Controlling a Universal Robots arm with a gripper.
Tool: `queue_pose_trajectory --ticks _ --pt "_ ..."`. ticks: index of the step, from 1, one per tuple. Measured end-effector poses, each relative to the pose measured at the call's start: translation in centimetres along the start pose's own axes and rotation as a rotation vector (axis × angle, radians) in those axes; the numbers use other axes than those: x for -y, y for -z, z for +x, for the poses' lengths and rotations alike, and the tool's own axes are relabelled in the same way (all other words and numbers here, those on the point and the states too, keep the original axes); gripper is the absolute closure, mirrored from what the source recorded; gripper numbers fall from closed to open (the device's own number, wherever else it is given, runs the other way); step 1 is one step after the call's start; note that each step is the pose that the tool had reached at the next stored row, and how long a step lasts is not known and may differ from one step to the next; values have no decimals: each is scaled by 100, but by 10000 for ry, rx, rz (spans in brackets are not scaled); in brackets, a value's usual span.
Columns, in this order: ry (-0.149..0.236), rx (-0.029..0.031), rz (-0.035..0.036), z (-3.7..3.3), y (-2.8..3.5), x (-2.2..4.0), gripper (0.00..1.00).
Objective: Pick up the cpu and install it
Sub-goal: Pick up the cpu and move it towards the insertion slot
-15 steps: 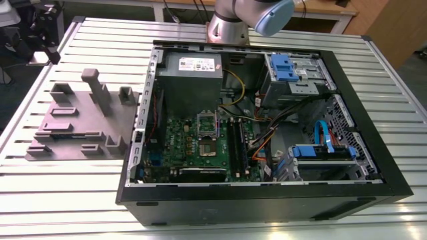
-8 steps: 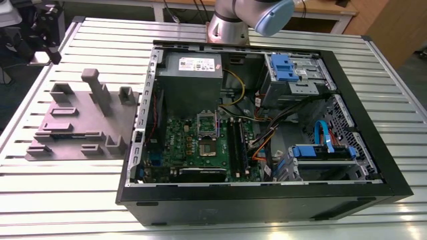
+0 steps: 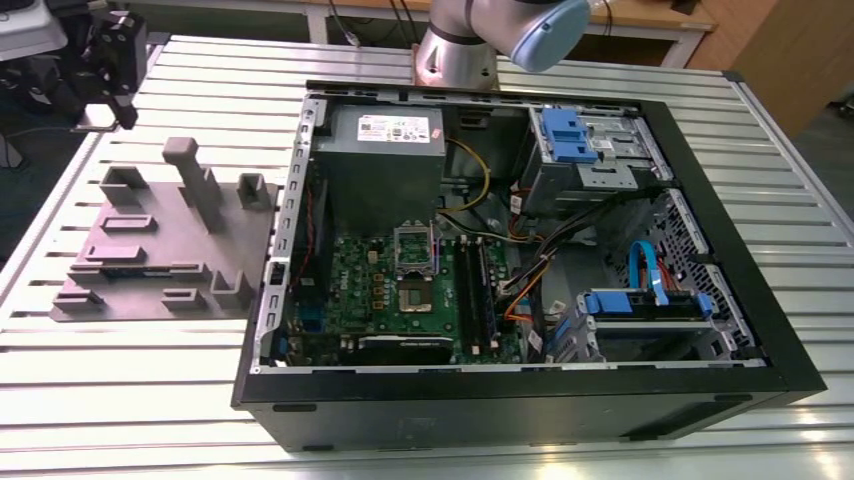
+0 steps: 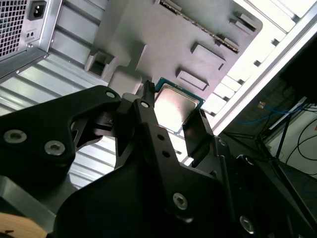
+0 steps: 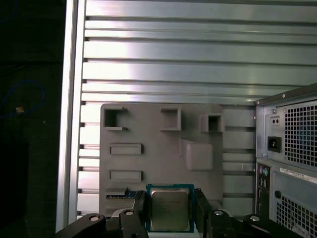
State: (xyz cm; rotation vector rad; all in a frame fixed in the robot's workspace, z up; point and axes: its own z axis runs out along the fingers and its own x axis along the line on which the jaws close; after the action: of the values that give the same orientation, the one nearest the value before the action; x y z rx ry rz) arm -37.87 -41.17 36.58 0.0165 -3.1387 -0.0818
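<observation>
Jaws are closed down to chip width on the cpu. One finger sits on each of two opposite edges, with the shiny lid facing up in both wrist views. As far as I can see it's an edge pinch only, with nothing supporting the chip from below. The cpu sits between the jaws and looks lifted clear. The grey fixture plate lies well below the jaws on the slatted table.

Risks as I read them:

- **Slip or twist in the pinch.** Contact is along thin edges. Any jerk could yaw or tilt the chip, and it would then reach the socket skewed.
- **Drop.** If the grip lets go over the plate or table, the chip could land contact-side down or wedge in a gap between slats.
- **Socket damage.** The socket sits on the motherboard, down inside the PC case and well apart from the jaws. A tilted, offset or wrongly rotated chip would bend pins. I can't tell the notch orientation from here.
- **Socket frame.** I also can't tell whether it is fully open. If it is only part open, it would foul the chip.
- **Clearance.** The fingers stand proud on both sides of the chip. The power supply box is just beside the socket and loose cables run near it, so a finger could clip either one.
</observation>
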Motion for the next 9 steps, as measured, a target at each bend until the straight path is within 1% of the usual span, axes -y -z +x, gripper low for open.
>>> queue_pose_trajectory --ticks 5,9 --pt "0 -1 0 -31 0 0 53" --pt "0 -2 1 -85 1 1 53"
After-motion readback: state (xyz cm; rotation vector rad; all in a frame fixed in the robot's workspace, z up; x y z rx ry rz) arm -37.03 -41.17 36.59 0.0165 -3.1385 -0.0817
